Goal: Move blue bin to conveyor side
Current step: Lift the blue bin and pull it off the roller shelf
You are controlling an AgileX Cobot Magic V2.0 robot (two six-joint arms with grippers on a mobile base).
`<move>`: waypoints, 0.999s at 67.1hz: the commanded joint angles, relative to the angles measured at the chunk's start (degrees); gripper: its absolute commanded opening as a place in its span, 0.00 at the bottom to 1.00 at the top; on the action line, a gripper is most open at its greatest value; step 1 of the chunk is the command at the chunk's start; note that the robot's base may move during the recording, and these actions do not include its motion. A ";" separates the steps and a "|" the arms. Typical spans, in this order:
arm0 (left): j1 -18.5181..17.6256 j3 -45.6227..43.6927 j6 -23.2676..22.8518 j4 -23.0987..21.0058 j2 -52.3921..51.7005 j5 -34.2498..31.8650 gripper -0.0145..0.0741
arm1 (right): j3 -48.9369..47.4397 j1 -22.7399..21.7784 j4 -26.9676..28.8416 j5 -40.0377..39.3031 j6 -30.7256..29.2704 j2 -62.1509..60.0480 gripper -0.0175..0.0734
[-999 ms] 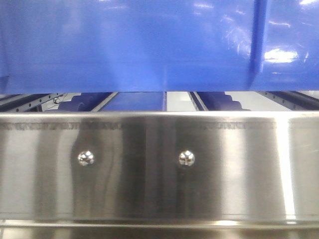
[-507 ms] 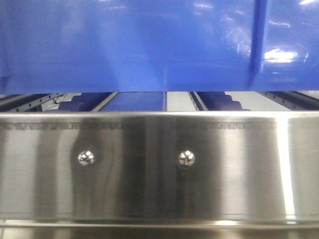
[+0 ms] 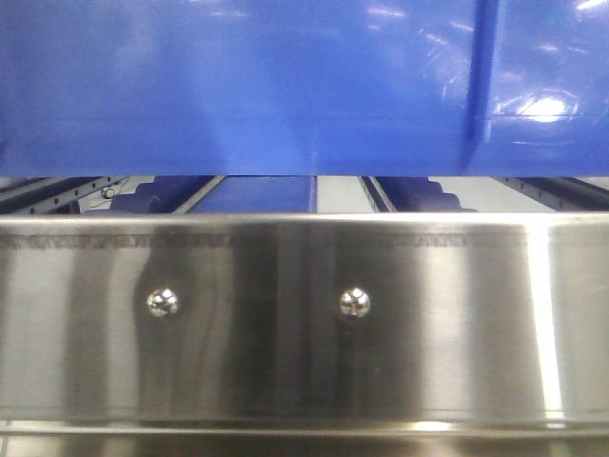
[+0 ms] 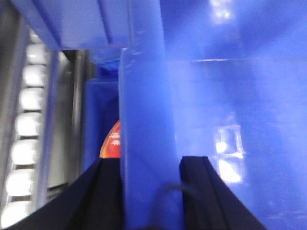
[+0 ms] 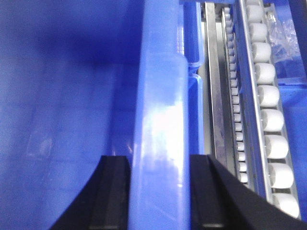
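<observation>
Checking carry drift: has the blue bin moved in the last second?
Yes. The blue bin shifted left in the front view: its vertical rib is now closer to the right rivet on the fixed steel rail.

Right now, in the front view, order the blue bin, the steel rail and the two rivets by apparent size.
1. stainless-steel rail
2. blue bin; both are cropped by the frame, so this is unsure
3. left rivet and right rivet, alike

**Steel rail, rollers, a patch of orange**

A shiny stainless-steel rail (image 3: pixel 285 362) spans the front view. It carries one rivet (image 3: pixel 163 303) at left and a second rivet (image 3: pixel 355 303) near its middle. Rows of white rollers (image 5: pixel 273 120) run along metal tracks in both wrist views. An orange-red printed patch (image 4: pixel 111 143), mostly hidden, shows in the left wrist view.
</observation>
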 commanded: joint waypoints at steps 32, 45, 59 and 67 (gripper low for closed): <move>0.29 -0.20 0.11 0.75 -9.14 -0.63 0.16 | -0.02 0.13 0.41 0.17 -0.04 -7.19 0.11; 0.29 0.00 0.11 0.75 -15.29 -0.63 0.16 | -0.02 0.13 0.41 0.17 -0.04 -13.75 0.11; 0.29 4.32 0.11 0.75 -23.26 -0.63 0.16 | 3.21 0.13 0.41 0.17 -1.22 -21.05 0.11; -0.64 9.23 0.11 0.46 -27.22 -0.63 0.16 | 8.33 0.13 0.41 0.17 -1.22 -24.99 0.11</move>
